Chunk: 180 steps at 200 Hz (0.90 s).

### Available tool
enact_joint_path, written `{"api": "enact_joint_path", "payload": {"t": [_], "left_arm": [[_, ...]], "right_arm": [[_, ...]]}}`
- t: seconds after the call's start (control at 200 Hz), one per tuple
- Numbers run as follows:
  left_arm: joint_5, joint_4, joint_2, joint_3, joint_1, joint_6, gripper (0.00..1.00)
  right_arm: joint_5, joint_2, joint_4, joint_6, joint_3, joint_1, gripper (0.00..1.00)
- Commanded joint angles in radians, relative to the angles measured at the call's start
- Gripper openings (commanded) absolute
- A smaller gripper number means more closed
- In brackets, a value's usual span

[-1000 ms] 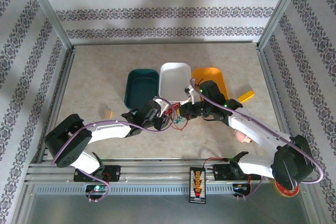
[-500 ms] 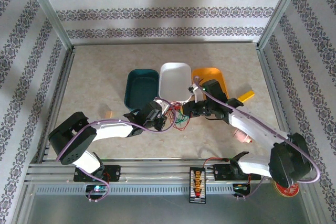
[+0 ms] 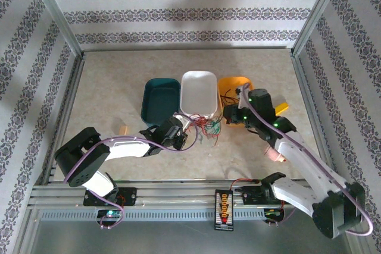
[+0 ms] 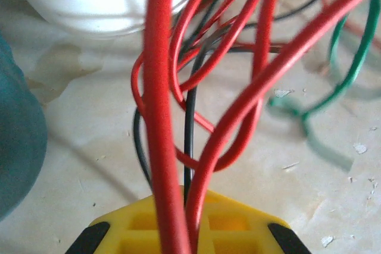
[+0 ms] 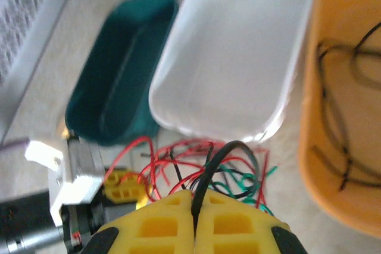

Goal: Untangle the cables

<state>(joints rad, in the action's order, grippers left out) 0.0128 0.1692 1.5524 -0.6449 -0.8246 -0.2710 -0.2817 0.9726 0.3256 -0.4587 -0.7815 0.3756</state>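
Observation:
The cables (image 3: 206, 127) are a loose tangle of red, green and black wires on the table, just in front of the white bin (image 3: 198, 90). My left gripper (image 3: 181, 137) is at the tangle's left edge. In the left wrist view the left gripper (image 4: 187, 206) is shut on red cables (image 4: 164, 117) and a black one. My right gripper (image 3: 229, 115) is lifted at the tangle's right side. In the right wrist view the right gripper (image 5: 194, 199) is shut on a black cable (image 5: 229, 153) that arches up out of the bundle (image 5: 196, 168).
A teal bin (image 3: 161, 98), the white bin and an orange bin (image 3: 235, 83) stand in a row behind the tangle. A black wire (image 5: 333, 105) lies in the orange bin. A yellow piece (image 3: 280, 109), a pink object (image 3: 275, 154) and a small tan piece (image 3: 123, 129) lie nearby.
The left gripper has closed on the red cables and stayed put. The right gripper has risen and moved right with the black cable, spreading the tangle.

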Motion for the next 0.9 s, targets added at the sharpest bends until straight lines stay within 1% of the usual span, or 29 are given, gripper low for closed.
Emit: {"api": "enact_joint_path", "payload": {"t": [0.0,0.065,0.11,0.22,0.26,0.345,0.555,0.66,0.81,0.895], "left_arm": [[0.024,-0.003,-0.023,0.022,-0.005,-0.017,0.00],[0.025,-0.004,-0.025,0.025,-0.005,-0.017,0.07],[0.024,-0.002,-0.025,0.028,-0.005,-0.016,0.10],[0.026,-0.003,-0.019,0.028,-0.005,-0.012,0.10],[0.026,-0.004,-0.016,0.028,-0.006,-0.013,0.09],[0.029,-0.004,-0.009,0.030,-0.005,-0.017,0.00],[0.039,-0.002,0.006,0.041,-0.005,-0.023,0.00],[0.041,-0.003,0.016,0.047,-0.005,-0.023,0.00],[0.051,0.003,0.028,0.053,-0.005,-0.029,0.00],[0.055,0.015,0.030,0.057,-0.004,-0.030,0.00]], "right_arm": [[0.112,-0.074,-0.006,-0.024,-0.051,-0.033,0.00],[0.115,-0.104,-0.013,-0.023,-0.075,-0.050,0.00],[0.110,-0.115,-0.015,-0.021,-0.093,-0.056,0.00],[0.084,-0.124,-0.014,-0.018,-0.141,-0.063,0.00],[0.076,-0.125,-0.017,-0.019,-0.155,-0.063,0.00],[0.057,-0.130,-0.028,-0.026,-0.178,-0.064,0.00],[-0.112,-0.130,-0.067,-0.028,-0.226,-0.060,0.00],[-0.186,-0.137,-0.070,-0.019,-0.252,-0.039,0.00],[-0.261,-0.153,-0.056,-0.008,-0.282,0.025,0.00],[-0.260,-0.167,-0.020,0.003,-0.293,0.079,0.00]]}}
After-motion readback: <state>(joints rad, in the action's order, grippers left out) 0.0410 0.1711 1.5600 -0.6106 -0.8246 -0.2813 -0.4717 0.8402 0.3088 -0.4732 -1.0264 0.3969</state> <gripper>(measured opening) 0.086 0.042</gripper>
